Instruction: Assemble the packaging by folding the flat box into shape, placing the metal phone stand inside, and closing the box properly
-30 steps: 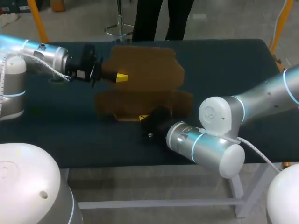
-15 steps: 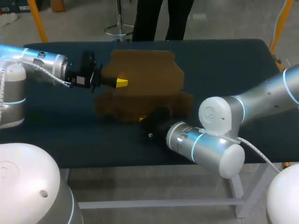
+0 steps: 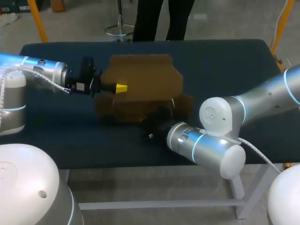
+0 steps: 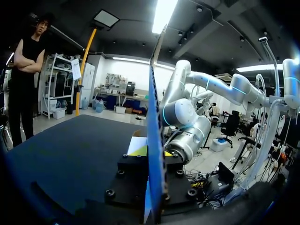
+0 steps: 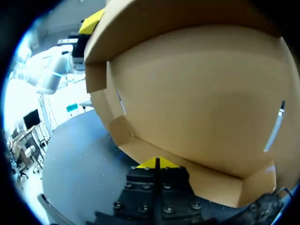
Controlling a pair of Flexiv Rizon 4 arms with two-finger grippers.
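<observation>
Box (image 3: 117, 108) part folded, centre of frame on the worktop (image 3: 225, 61). Rear panel (image 3: 140, 75) stands raised, long axis running left to right. Left fingers (image 3: 121, 87) narrow, clamping that panel at its left edge, card edge-on between them. Right fingers (image 5: 149, 163) closed together at the box's near lower edge; whether they nip card is unclear. Judged: the fold hinges on the left-right crease lying between the arms, right arm nearer the base

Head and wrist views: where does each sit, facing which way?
Head view: above and behind, looking down on the table; left arm and right arm show.
Left wrist view: on the left arm, looking along left claw at the box edge-on; right arm beyond.
Right wrist view: on the right arm, facing the box's inside; right claw shows.
Shared: the box.
</observation>
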